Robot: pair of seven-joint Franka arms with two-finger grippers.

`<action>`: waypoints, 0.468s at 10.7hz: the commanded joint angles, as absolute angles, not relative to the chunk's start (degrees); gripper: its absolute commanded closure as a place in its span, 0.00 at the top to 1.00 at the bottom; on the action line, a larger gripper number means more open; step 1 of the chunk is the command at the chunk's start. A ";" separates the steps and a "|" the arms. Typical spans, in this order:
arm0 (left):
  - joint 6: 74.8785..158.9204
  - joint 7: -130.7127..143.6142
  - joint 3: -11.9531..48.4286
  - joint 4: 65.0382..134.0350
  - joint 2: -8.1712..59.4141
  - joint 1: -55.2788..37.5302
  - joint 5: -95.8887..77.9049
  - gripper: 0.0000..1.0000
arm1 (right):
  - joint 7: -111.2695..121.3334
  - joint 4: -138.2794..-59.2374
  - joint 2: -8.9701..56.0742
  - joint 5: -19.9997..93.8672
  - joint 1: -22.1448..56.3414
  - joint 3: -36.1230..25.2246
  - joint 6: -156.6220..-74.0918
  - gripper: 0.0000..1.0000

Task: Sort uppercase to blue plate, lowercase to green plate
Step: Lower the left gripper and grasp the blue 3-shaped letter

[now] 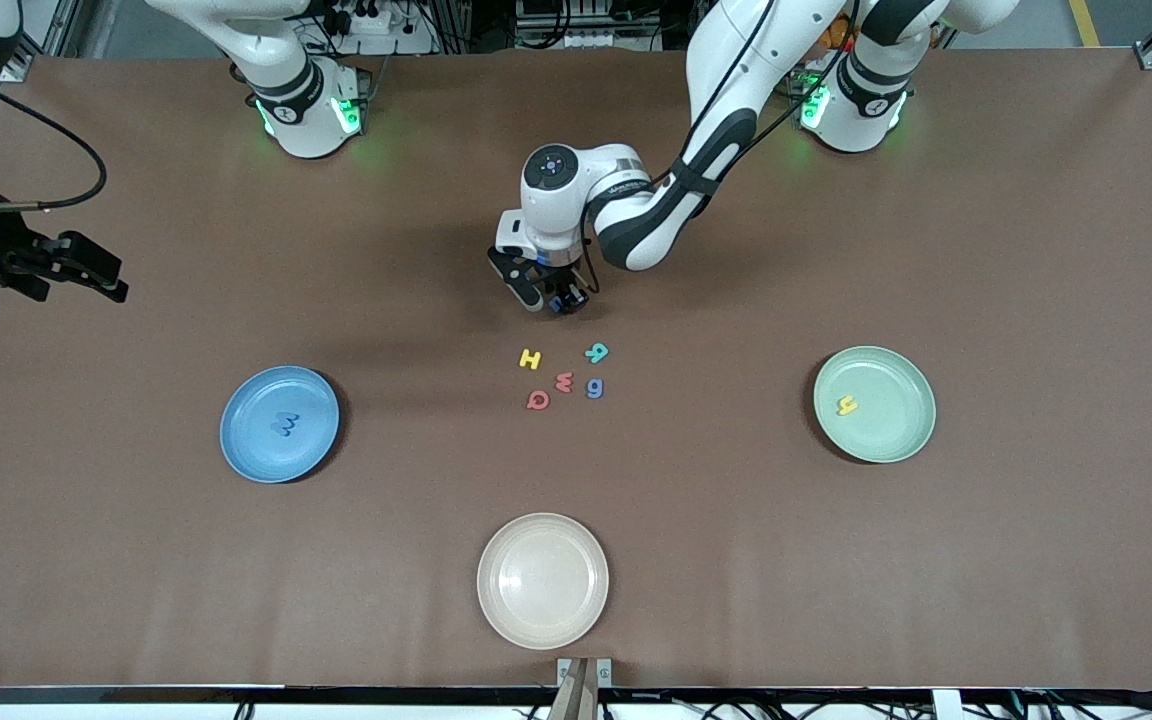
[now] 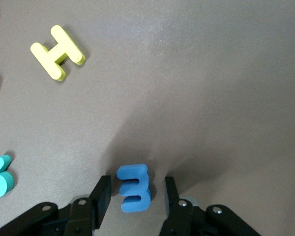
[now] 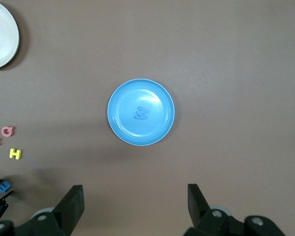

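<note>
My left gripper (image 1: 548,297) is open, down at the table, its fingers on either side of the blue 3-shaped piece (image 2: 133,188) with a gap on each side. Nearer the front camera lie the yellow H (image 1: 530,359), teal R (image 1: 596,352), red w (image 1: 564,381), blue g (image 1: 595,388) and red Q (image 1: 537,400). The blue plate (image 1: 256,445) holds the blue W/M (image 1: 285,424). The green plate (image 1: 894,425) holds the yellow h (image 1: 847,405). My right gripper (image 1: 101,275) waits open and empty, high at the right arm's end of the table.
A cream plate (image 1: 542,580) stands near the table's front edge, nearer the front camera than the letter cluster. The right wrist view looks down on the blue plate (image 3: 119,125) and shows the cream plate (image 3: 0,34) at its edge.
</note>
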State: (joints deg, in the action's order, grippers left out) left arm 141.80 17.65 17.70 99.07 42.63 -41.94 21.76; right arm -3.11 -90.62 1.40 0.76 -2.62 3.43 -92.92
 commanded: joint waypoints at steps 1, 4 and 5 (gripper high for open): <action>142.82 16.96 17.67 98.53 43.24 -41.75 23.55 0.50 | -2.64 -90.17 1.93 0.26 -2.90 3.52 -92.55 0.95; 142.82 15.74 17.67 98.44 43.24 -41.57 23.47 0.40 | -2.64 -90.18 1.58 0.44 -2.99 3.52 -92.72 0.96; 142.82 15.47 17.58 98.35 43.16 -41.49 23.47 0.37 | -2.64 -90.00 1.58 0.53 -2.99 3.52 -92.90 0.96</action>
